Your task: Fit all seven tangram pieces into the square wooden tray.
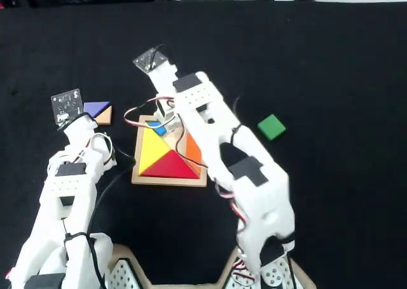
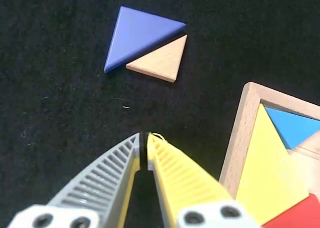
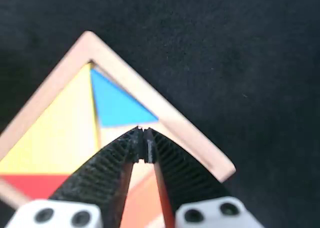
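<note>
left arm stretches out beside the tray, left gripper pinched closed on nothing, near two touching pieces: dark blue triangle and tan triangle. right arm leans over the tray, right gripper also closed and empty, above the light blue triangle. four pieces show inside the tray, the other three being the yellow triangle, red triangle and orange piece. one green square lies well apart.
</note>
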You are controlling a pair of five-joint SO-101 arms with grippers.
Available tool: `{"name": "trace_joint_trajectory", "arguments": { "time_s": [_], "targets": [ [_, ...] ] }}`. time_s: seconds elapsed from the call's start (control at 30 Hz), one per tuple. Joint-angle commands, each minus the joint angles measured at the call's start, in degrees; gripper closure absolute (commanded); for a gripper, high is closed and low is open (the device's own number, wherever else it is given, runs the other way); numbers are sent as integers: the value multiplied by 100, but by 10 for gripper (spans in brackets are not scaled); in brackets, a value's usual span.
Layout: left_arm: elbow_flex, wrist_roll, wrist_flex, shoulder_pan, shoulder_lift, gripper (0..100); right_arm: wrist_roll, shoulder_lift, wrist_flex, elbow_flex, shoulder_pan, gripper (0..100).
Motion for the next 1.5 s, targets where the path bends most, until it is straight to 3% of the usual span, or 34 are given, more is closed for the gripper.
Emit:
{"name": "trace_joint_trajectory", "arguments": {
  "time_s": [0.0, 0.2, 0.47, 0.73, 1.03, 1.47],
  "targets": [
    [-242, 0, -97, 48, 0, 957, 9, -884, 18, 629, 185, 988],
    [-242, 0, -97, 66, 0, 957, 273, -1200, -791, 1824, 457, 988],
    [-242, 0, -97, 66, 0, 956, 281, -1842, -1081, 2316, 9, 988],
    [-233, 0, -97, 75, 0, 956, 281, -1719, -1099, 2352, -44, 988],
    [-233, 0, -97, 75, 0, 956, 325, -1305, -1090, 2343, -571, 988],
    [-233, 0, -97, 57, 0, 957, 325, -1402, -1055, 2369, -352, 988]
  ]
}}
